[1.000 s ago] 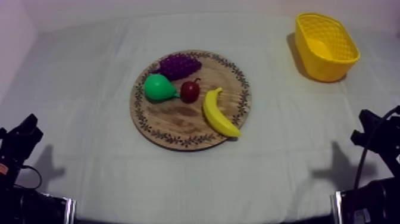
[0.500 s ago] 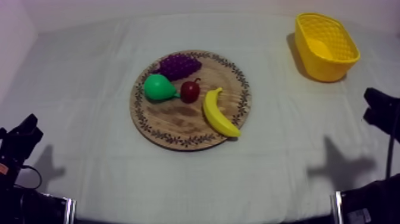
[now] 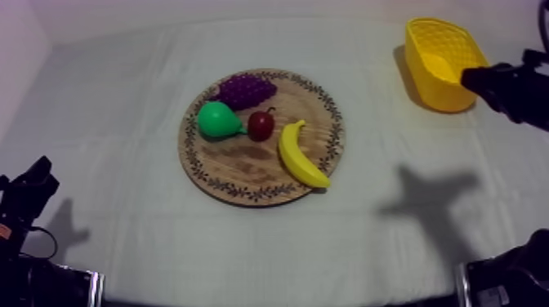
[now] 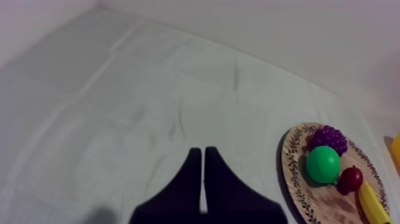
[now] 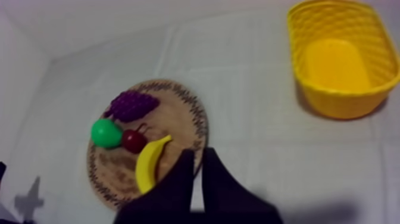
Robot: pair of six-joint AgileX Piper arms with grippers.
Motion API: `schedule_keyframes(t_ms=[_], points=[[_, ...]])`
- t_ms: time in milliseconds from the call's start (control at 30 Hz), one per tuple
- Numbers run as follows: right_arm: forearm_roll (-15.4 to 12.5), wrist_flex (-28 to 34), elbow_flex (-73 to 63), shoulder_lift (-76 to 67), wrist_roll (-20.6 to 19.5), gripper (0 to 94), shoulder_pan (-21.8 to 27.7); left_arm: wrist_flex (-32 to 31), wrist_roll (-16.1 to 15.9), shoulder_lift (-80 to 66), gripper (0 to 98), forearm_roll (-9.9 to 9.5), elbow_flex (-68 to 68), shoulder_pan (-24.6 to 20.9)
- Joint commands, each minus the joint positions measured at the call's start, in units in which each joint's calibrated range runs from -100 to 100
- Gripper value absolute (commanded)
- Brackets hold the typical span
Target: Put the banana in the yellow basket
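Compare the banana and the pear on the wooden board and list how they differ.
The banana is yellow; the pear is green. The banana is long and curved; the pear is rounded. The banana lies on the side of the small red fruit toward the yellow basket; the pear lies on its other side. Both rest on the wooden board.
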Motion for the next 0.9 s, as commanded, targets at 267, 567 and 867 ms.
schedule_keyframes(t_ms=[267,567,867], points=[[4.38,5.23,-8.67,13.54,-9.43,5.8,-13.57,-0.02,0.00,-0.03,0.1,0.02,0.03,-0.03],[5.32,4.11,-8.80,19.89,-11.12,5.9,-18.56,-0.02,0.00,-0.03,0.1,0.02,0.03,-0.03],[1.78,2.00,-9.04,22.95,-4.41,48.7,-20.62,-0.02,0.00,-0.03,0.1,0.02,0.03,-0.03]])
